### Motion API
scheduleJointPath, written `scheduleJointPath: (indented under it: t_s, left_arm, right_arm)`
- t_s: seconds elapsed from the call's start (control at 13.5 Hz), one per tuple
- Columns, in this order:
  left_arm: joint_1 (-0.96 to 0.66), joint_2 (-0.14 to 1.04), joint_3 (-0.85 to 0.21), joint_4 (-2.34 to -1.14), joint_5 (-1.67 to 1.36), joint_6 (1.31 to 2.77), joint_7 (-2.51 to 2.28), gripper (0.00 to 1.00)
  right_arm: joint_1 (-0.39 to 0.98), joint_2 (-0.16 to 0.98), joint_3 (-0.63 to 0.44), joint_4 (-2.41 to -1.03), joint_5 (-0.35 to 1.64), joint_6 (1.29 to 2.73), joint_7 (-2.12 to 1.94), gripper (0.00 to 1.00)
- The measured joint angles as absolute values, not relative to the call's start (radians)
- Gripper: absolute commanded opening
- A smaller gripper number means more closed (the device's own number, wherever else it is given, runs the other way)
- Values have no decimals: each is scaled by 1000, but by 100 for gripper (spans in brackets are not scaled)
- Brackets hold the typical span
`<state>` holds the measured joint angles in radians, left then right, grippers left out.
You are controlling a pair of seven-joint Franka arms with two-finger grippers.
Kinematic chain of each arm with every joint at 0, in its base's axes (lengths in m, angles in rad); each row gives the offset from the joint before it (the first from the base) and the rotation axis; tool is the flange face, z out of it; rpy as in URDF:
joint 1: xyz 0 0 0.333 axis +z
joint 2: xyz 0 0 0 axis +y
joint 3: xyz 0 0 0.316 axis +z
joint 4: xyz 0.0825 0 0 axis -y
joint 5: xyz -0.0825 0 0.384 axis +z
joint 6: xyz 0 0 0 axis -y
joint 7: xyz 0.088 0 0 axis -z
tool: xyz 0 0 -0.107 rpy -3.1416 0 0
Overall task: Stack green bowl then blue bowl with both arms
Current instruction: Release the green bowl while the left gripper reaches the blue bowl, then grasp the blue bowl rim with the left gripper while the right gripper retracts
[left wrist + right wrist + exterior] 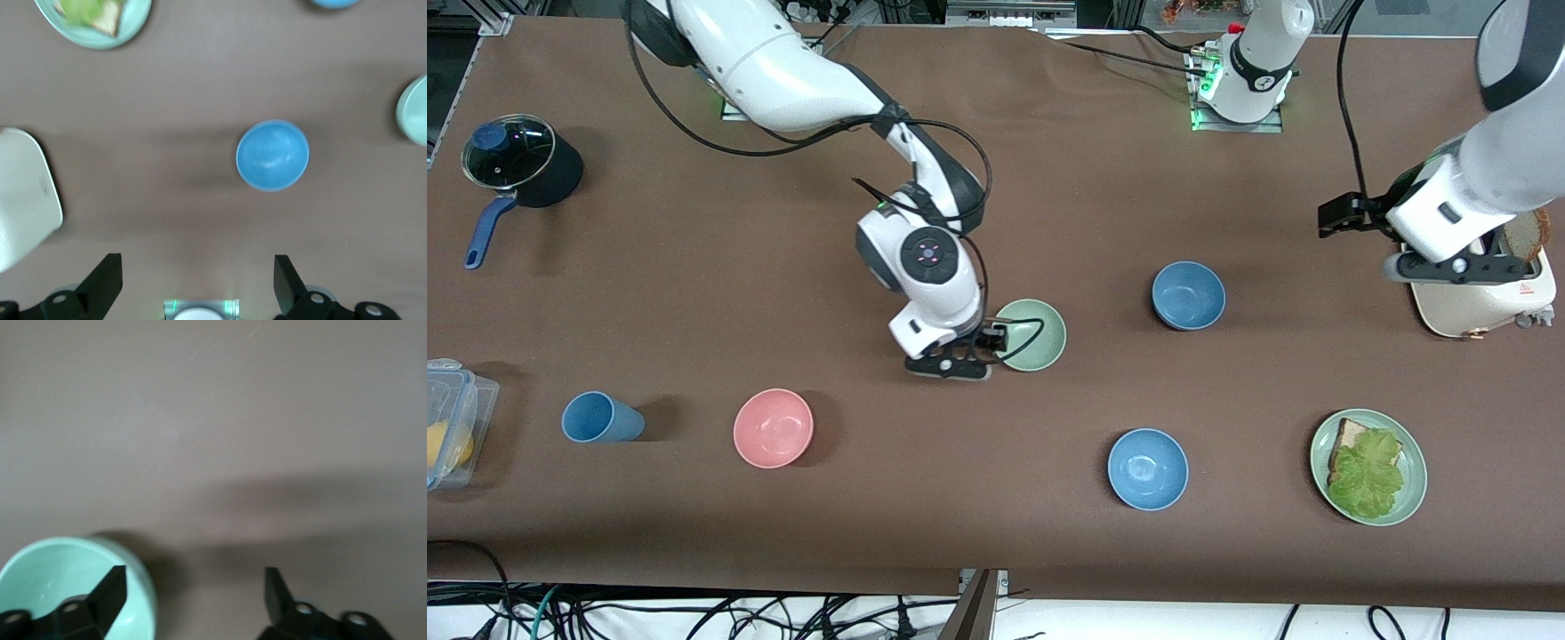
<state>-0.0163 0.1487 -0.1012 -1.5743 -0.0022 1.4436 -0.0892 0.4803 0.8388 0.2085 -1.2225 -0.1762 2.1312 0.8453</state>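
Fingers of the right gripper [193, 597] are spread apart and grasp nothing; one black finger [107, 593] hangs over the inside of the green bowl [1033, 334], just past its rim, while the other is over bare bench [996, 178] beside the bowl. Seen from the front camera, this gripper [951, 363] sits low at the bowl's edge that faces the right arm's end of the bench, and the bowl stands upright on the brown surface.

Fingers of the left gripper [197, 283] are likewise released, with empty space between them. That gripper [1449, 267] is raised over a cream toaster [1485, 298] at the left arm's end of the bench. Its wrist camera looks down on the blue bowl [273, 155], which lies ahead of the spread fingers on open bench, well apart from them and upright. In the front view the blue bowl [1188, 295] stands between the green bowl and the toaster.

Nearer the front camera than the blue bowl sit a second, brighter blue bowl [1148, 468] and a green plate [1369, 468] carrying bread and lettuce. Toward the right arm's end are a pink bowl [773, 428], a blue cup [600, 418], a clear container [454, 422] and a dark lidded pot [520, 164].
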Motion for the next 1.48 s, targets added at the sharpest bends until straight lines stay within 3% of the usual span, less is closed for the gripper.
scheduleJointPath:
  t_s: [0.22,0.59,0.89,0.97,1.04,1.19,1.34,1.48]
  left_arm:
    - [-19,261,-115,-1633,-2,1542,-88,100]
    - [-23,309,-152,-1984,-2,2047,-40,100]
    - [-66,332,-184,-2208,8,2373,-7,98]
    - [-67,352,-184,-2225,32,2419,-3,92]
    - [-66,372,-182,-2229,59,2452,0,77]
    - [-63,395,-178,-2228,87,2476,8,22]
    - [-60,393,-175,-2223,90,2476,20,0]
    - [-56,390,-174,-2220,92,2476,26,0]
  right_arm:
    - [347,717,207,-1216,-116,1955,709,99]
    - [137,452,206,-1317,37,1751,450,99]
    - [117,220,165,-1457,39,1632,406,99]
    - [117,186,148,-1475,39,1620,380,99]
    - [117,168,127,-1485,39,1613,349,99]
    - [116,161,80,-1493,39,1599,285,99]
    - [116,162,47,-1494,40,1597,232,99]
    - [116,162,42,-1494,40,1595,226,99]
